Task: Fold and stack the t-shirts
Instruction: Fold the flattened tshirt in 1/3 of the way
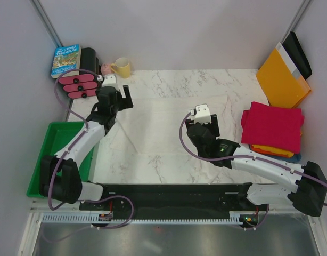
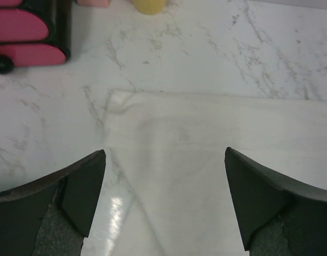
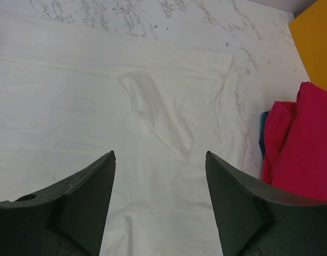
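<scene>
The white t-shirt (image 3: 99, 96) lies flat across the middle of the tabletop (image 1: 169, 85). The crimson shirt (image 1: 272, 126) tops the folded stack at the right edge. The left gripper (image 2: 165, 152) hangs near the white shirt's far-left corner, spread wide and empty. The right gripper (image 3: 160, 154) is also spread, holding nothing, above the cloth close to the stack. The cloth is thin and flat, so I think the fingers may slide on the tabletop and catch nothing. If only one arm grips, the fold could go crooked, and the right arm may push the stack.
</scene>
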`<state>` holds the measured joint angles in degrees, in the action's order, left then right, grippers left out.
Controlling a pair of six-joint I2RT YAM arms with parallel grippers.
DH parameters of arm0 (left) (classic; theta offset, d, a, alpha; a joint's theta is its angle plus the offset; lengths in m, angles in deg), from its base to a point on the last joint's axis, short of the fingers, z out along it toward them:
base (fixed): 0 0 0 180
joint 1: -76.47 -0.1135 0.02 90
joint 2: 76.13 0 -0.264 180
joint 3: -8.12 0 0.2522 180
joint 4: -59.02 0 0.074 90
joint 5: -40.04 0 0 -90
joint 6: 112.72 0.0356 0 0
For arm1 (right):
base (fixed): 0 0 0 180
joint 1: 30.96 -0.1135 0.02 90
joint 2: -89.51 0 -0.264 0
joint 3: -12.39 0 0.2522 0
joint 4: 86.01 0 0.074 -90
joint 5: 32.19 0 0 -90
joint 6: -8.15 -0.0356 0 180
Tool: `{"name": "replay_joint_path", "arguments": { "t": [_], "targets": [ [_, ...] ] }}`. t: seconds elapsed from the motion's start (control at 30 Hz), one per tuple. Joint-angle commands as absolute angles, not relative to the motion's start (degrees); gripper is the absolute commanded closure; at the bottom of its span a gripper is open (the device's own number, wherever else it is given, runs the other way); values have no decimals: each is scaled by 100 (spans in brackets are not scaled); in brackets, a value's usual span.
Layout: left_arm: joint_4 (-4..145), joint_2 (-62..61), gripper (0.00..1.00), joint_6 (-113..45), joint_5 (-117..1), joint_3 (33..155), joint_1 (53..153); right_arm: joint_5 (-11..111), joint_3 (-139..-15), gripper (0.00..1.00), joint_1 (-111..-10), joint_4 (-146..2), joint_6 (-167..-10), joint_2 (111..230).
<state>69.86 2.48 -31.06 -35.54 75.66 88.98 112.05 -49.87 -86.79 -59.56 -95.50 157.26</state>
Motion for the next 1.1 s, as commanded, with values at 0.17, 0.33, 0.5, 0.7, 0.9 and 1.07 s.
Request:
{"name": "replay_joint_path", "arguments": {
  "t": [0.17, 0.33, 0.5, 0.7, 0.9, 1.07],
  "targets": [
    [9200, -1362, 33, -6861, -5095, 6370, 9411, 11282, -4989, 24, -8703, -6065, -9653, 15702],
    [11337, -1443, 45, -7254, -3143, 7083, 10380, 11362, -4822, 24, -8695, -6170, -9556, 15500],
    [11707, -1004, 71, -7632, -2755, 6820, 10197, 11274, -4778, 24, -8695, -6101, -9723, 15385],
    [11620, -249, 75, -7326, -3150, 6846, 9116, 11177, -4761, 25, -8695, -5828, -9925, 15253],
    [11558, 569, 75, -7194, -3429, 7250, 8974, 10608, -5058, 27, -8563, -5731, -9978, 15822],
    [11453, 913, 76, -7123, -3703, 7470, 8974, 8712, -6025, 59, -8133, -5608, -10267, 16719]
  ]
}}
